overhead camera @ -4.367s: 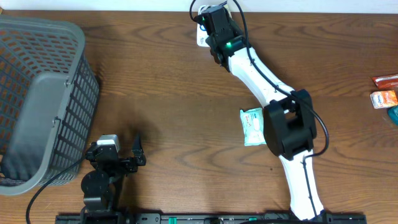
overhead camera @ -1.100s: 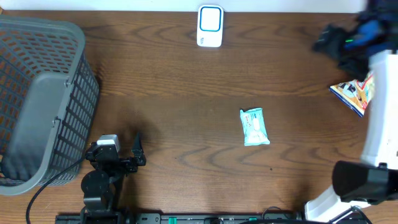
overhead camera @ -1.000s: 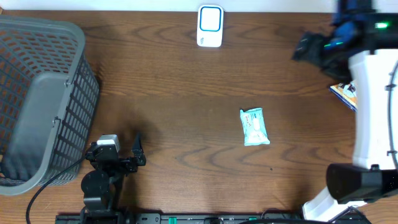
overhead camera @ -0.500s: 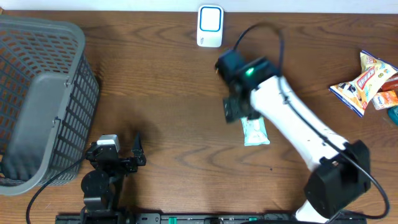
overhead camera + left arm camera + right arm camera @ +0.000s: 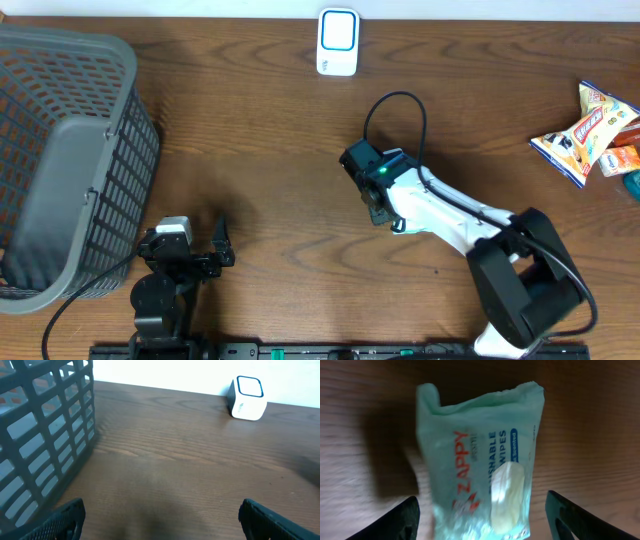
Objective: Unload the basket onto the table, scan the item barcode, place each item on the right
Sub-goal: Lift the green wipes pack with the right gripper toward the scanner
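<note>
The item is a pale green wipes packet (image 5: 480, 455) with red "ZAPPY" lettering, lying flat on the wooden table. My right gripper (image 5: 482, 520) hangs right over it, open. One dark finger (image 5: 402, 520) stands left of the packet and the other right of it, each a small gap away. In the overhead view the right gripper (image 5: 378, 195) and its arm hide the packet. The white scanner (image 5: 338, 42) with a blue face stands at the table's far edge, also seen as the scanner (image 5: 247, 397) from the left wrist. My left gripper (image 5: 162, 520) is open and empty at the near left.
A large grey mesh basket (image 5: 60, 150) fills the left side, close to the left gripper (image 5: 187, 242). Several colourful snack packets (image 5: 585, 130) lie at the right edge. Bare wood lies between the scanner and the right arm.
The right arm swung in from the table's right edge to the middle and came down over the wipes packet. The left arm has not moved.
</note>
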Controlling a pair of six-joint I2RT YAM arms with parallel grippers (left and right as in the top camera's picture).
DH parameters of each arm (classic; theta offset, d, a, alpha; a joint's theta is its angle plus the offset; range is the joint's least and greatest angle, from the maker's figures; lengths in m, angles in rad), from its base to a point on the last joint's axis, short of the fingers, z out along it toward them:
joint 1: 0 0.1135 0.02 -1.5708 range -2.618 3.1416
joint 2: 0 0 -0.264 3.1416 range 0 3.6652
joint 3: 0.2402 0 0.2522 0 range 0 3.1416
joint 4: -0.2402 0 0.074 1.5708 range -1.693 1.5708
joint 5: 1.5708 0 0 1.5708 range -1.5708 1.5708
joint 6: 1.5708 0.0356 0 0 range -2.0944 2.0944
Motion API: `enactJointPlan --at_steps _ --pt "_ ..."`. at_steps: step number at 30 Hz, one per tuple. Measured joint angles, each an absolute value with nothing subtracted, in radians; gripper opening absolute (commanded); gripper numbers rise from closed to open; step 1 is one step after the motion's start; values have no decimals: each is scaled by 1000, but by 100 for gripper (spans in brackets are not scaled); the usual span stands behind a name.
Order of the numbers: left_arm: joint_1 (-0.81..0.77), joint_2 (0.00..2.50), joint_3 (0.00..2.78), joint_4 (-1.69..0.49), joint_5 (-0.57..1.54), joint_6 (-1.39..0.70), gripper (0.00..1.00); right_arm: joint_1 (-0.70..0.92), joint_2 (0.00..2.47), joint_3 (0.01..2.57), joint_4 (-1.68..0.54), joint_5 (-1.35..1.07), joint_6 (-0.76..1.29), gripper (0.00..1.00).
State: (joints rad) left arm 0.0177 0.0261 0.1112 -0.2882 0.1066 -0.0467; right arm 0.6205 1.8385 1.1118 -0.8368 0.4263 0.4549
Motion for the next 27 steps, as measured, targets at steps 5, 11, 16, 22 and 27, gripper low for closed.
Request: enactJointPlan --at_steps 5,11,16,22,27 --pt "18 26 111 -288 107 -47 98 620 1874 1107 -815 495 452 66" --pt "18 26 111 -288 107 -47 98 622 1913 1109 -804 574 445 36" --pt "18 26 111 -288 107 -47 98 624 1975 1118 -808 650 442 1" --pt "18 26 111 -288 107 -47 98 627 2005 1125 -817 713 434 1" --pt "18 26 111 -288 107 -47 98 616 2004 1198 -913 587 363 1"
